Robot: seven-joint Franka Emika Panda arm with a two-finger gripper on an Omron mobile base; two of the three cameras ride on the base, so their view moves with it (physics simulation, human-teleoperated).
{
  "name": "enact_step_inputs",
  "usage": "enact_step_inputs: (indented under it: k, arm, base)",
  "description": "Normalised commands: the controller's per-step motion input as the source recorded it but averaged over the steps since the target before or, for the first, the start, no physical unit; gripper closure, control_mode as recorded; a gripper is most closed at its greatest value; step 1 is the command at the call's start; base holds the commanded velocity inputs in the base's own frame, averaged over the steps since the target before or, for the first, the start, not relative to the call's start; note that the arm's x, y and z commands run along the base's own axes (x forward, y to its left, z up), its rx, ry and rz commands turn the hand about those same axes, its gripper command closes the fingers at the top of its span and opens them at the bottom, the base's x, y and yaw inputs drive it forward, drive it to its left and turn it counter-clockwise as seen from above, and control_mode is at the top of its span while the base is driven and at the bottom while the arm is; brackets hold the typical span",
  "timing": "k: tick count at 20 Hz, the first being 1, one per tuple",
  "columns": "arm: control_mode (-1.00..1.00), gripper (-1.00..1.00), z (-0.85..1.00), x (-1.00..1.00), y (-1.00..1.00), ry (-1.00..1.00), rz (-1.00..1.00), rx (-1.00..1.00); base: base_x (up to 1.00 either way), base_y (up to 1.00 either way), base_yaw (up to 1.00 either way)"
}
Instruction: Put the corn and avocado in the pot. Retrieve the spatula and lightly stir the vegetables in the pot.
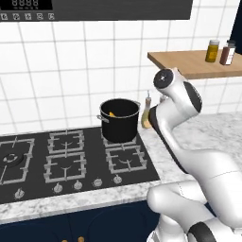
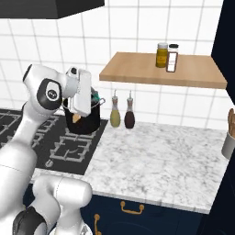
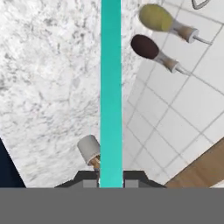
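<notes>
The black pot (image 1: 119, 124) stands on the back right burner, and the yellow corn (image 1: 111, 114) lies inside it. The avocado is out of view. My gripper (image 2: 90, 98) hovers just over the pot (image 2: 87, 123) and is shut on the spatula. In the hand view the spatula's teal handle (image 3: 110, 87) runs straight up from between the shut fingers of the gripper (image 3: 110, 177). A short piece of that teal handle (image 2: 95, 97) pokes out to the right of the hand. A tan-orange piece (image 2: 76, 118), apparently the blade, shows below the hand against the pot.
An olive bottle (image 2: 114, 117) and a dark bottle (image 2: 130, 118) stand against the tiles right of the pot. A wooden shelf (image 2: 137, 73) with two jars (image 2: 161, 55) hangs above them. A grey utensil holder (image 2: 228, 146) sits at the marble counter's (image 2: 156, 158) far right.
</notes>
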Motion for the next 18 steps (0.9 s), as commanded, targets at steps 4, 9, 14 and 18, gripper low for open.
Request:
enact_step_inputs:
  k: [4,9,14,18]
  arm:
    - [-1.0,1.0,0.43,0.68,0.5,-0.08,0.15,-0.15]
    - [-1.0,1.0,0.53,0.68,0.38,-0.08,0.11,-0.17]
    - [-1.0,1.0,-0.03,0.51,0.57,-0.12,0.11,-0.17]
    - [-1.0,1.0,-0.28,0.71,0.43,-0.1,0.07,-0.15]
  base:
    - [0.0,0.0,0.0]
    - [0.0,0.0,0.0]
    - [0.0,0.0,0.0]
    - [0.0,0.0,0.0]
